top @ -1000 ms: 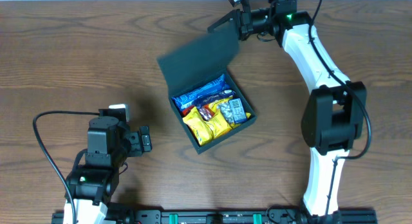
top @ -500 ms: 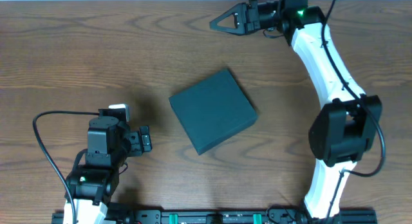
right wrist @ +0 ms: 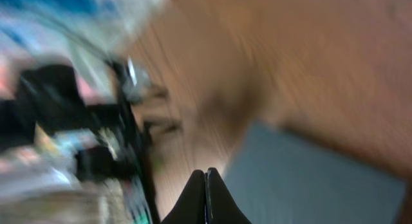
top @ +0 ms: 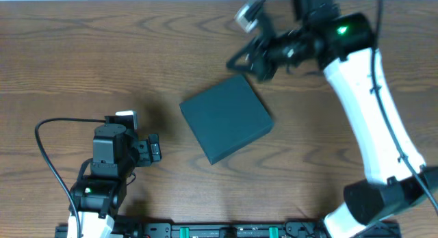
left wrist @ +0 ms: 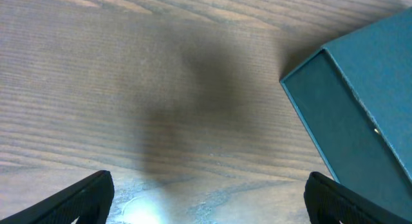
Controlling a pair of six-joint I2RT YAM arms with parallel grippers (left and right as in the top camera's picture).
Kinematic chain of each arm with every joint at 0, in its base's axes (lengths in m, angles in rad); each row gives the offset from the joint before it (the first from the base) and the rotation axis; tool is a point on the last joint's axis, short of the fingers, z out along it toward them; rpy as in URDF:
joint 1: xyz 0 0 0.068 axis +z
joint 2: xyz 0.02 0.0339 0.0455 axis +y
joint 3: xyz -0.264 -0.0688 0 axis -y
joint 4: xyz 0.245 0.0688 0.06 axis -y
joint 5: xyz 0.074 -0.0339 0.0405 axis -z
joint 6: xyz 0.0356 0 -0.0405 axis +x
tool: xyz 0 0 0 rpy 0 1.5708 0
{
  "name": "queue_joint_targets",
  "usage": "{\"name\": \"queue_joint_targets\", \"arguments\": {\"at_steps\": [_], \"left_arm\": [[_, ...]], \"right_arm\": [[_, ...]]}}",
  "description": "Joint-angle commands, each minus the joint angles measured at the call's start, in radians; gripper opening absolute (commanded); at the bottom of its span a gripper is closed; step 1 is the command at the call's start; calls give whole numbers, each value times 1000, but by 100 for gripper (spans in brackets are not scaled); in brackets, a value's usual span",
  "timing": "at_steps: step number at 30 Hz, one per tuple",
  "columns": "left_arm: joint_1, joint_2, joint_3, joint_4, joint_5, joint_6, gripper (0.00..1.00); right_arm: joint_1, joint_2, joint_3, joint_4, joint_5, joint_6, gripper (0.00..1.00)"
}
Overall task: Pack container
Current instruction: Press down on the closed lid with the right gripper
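The dark teal-green container (top: 226, 119) sits in the middle of the table with its lid shut, so its contents are hidden. Its corner and side show at the right of the left wrist view (left wrist: 360, 102), and it shows blurred in the right wrist view (right wrist: 309, 179). My right gripper (top: 236, 62) is shut and empty, hovering just beyond the container's far corner; its fingers are pressed together in the right wrist view (right wrist: 206, 185). My left gripper (top: 154, 149) is open and empty, to the left of the container, with fingertips wide apart (left wrist: 206, 198).
The wooden table (top: 82, 60) spreads around the container. A black cable (top: 48, 156) loops by the left arm at the front left. The right arm's white links (top: 369, 115) reach over the table's right side.
The lid went from open, showing snack packets, to shut. My right gripper then moved away at the back, and has now swung down and left towards the container's far corner.
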Motion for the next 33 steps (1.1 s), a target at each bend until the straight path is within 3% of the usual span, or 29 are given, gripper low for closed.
{"name": "queue_joint_targets", "arguments": {"at_steps": [1,5,8,11,20,33], "left_arm": [[6,-3,-6,-1,-3,7,95],[6,-3,-6,-1,-3,7,95],[6,-3,-6,-1,-3,7,95],[6,-3,-6,-1,-3,7,95],[6,-3,-6,-1,-3,7,95],[6,-3,-6,-1,-3,7,95]], "right_arm": [[102,-30,4,-73,369,-118,1],[241,-48,-39,-109,584,-118,1],[317,-67,-151,-21,662,-81,1],[390,-99,-362,196,779,72,1],[546,-97,-584,433,647,246,1],[561,63,-622,640,636,480,1]]}}
